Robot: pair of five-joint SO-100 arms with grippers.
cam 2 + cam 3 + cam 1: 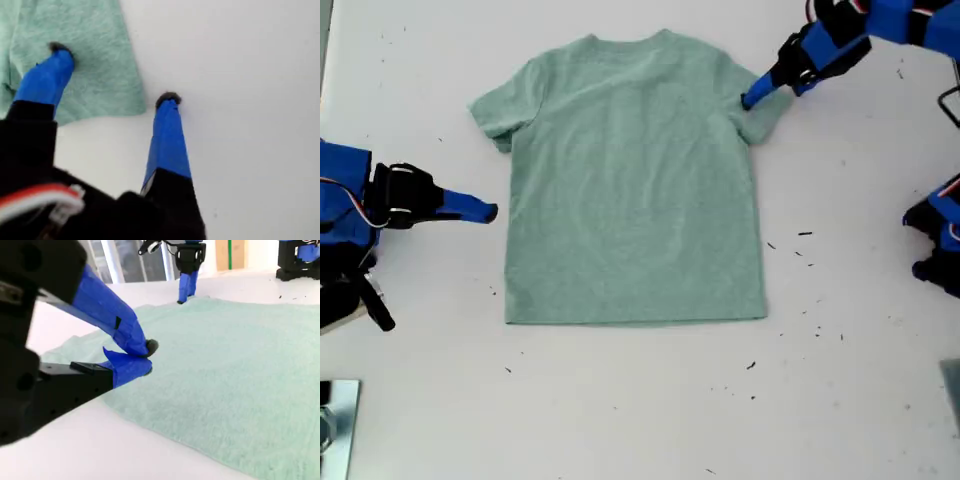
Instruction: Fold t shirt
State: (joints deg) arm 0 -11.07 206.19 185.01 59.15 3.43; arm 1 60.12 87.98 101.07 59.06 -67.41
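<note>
Holds my second gripper (pixel 146 357) near-shut and empty beside the nine o'clock edge, exterior view, of the t shirt (pixel 630 180) flat mid-desk (pixel 640 420), and straddles its two o'clock sleeve (pixel 763 120) with my first gripper (pixel 114 74) wide, probably to pinch.

- t shirt (pixel 632 190): pale mint green, heathered, no print
- desk (pixel 620 410): plain white with a few tiny dark specks
- both end effectors: bright blue fingers on black bodies
</note>
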